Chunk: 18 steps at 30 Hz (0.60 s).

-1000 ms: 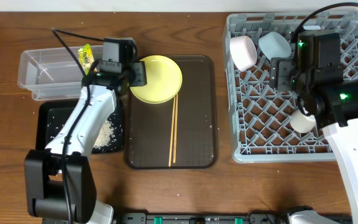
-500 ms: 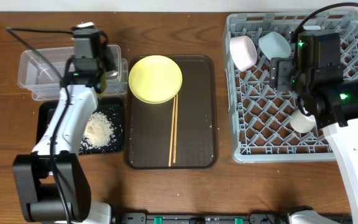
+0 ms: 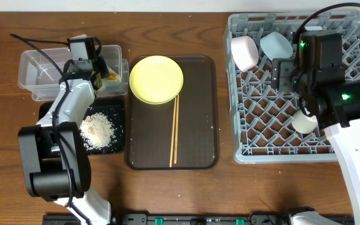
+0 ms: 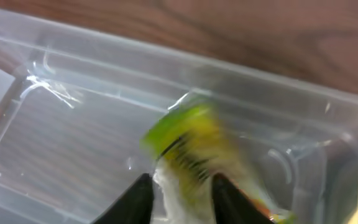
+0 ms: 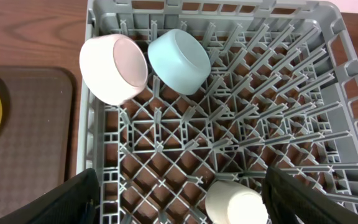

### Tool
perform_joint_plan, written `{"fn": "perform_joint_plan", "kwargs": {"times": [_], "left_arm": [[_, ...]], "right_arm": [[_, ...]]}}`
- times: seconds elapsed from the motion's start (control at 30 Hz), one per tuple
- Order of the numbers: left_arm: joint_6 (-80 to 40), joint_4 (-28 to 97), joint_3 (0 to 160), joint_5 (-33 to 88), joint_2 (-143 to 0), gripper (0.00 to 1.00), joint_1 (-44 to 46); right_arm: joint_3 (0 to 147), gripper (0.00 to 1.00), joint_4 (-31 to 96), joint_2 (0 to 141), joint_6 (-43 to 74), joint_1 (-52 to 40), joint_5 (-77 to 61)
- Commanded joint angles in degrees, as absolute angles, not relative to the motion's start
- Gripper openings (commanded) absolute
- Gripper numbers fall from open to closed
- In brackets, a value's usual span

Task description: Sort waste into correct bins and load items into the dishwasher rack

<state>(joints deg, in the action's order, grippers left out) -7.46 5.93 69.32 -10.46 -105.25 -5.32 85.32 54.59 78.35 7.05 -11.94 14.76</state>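
Note:
My left gripper (image 4: 182,199) hangs over the right end of the clear tub (image 3: 39,75). Its fingers are apart, and the blurred green-and-orange wrapper (image 4: 191,140) lies between and just past them inside the tub; it also shows in the overhead view (image 3: 109,76). Rice (image 3: 99,130) lies in the black tray (image 3: 49,115). The yellow plate (image 3: 156,79) and chopsticks (image 3: 174,131) rest on the brown serving tray (image 3: 199,125). My right gripper (image 5: 179,205) is wide open and empty above the rack (image 3: 274,125). The rack holds the white bowl (image 5: 112,68), blue bowl (image 5: 179,61) and pale cup (image 5: 236,205). The paper scrap is not visible.
The rack fills the right side of the table and the brown serving tray lies in the middle. The tub and black tray sit one behind the other at the left. Bare wood table (image 3: 186,194) shows along the front edge.
My left arm swung from beside the plate back and left over the tub and uncovered the rice pile. The right arm has not moved.

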Motion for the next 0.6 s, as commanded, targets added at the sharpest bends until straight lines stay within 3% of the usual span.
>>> {"fn": "perform_joint_plan", "kwargs": {"times": [0.0, 0.17, 0.4, 0.57], "left_arm": [[-7.4, 5.7, 71.0, -10.8, -101.8, 0.38, -5.6], [-7.6, 6.9, 71.2, -7.4, -94.6, 0.45, -5.0], [-7.8, 17.5, 71.2, 14.0, -90.3, 0.50, -0.8], [-7.6, 19.5, 70.2, 14.2, -93.2, 0.51, 5.7]], "right_arm": [[85.5, 0.83, 54.9, 78.4, 7.3, -11.6, 14.5], [85.5, 0.83, 55.0, 78.4, 7.3, -11.6, 14.5], [85.5, 0.84, 54.6, 78.6, 7.3, -11.6, 14.5], [85.5, 0.84, 54.7, 78.8, 7.7, -11.6, 13.5]]}}
